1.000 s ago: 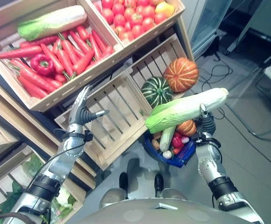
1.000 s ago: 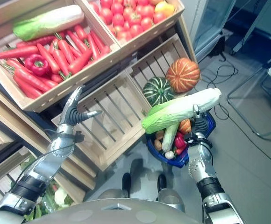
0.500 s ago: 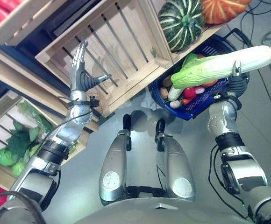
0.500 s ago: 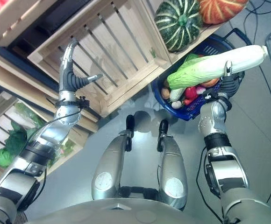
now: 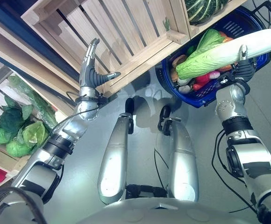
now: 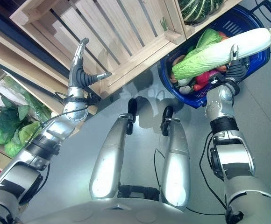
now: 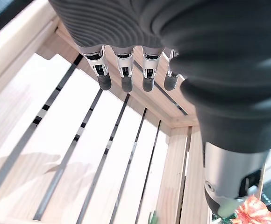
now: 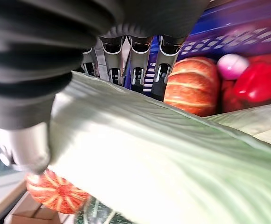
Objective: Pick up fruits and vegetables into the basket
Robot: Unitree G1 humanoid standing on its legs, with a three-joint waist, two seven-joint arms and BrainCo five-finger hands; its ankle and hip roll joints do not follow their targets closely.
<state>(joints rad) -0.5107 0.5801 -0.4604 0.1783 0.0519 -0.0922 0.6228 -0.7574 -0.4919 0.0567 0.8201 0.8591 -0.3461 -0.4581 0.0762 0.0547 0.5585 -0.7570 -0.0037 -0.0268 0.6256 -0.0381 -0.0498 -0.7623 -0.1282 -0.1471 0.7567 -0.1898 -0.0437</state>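
Observation:
My right hand (image 5: 240, 71) is shut on a long pale-green cabbage (image 5: 224, 50), held crosswise just above the blue basket (image 5: 205, 101) on the floor. In the right wrist view the fingers (image 8: 135, 65) lie under the cabbage (image 8: 163, 158) and the thumb presses on it. Below it the basket holds a small orange pumpkin (image 8: 191, 86), a red pepper (image 8: 259, 79) and several other vegetables. My left hand (image 5: 89, 74) is raised and open in front of an empty wooden crate (image 5: 126, 28), touching nothing, its fingers (image 7: 126, 77) straight.
A striped green pumpkin (image 5: 203, 7) sits in the crate just behind the basket. Leafy greens (image 5: 14, 133) fill a lower crate at the left. The wooden crate's front edge (image 5: 140, 63) juts out between my two hands.
The view has tilted down towards the floor. My right hand still holds the cabbage, now lower and close over the basket. The left hand is lower too, still open.

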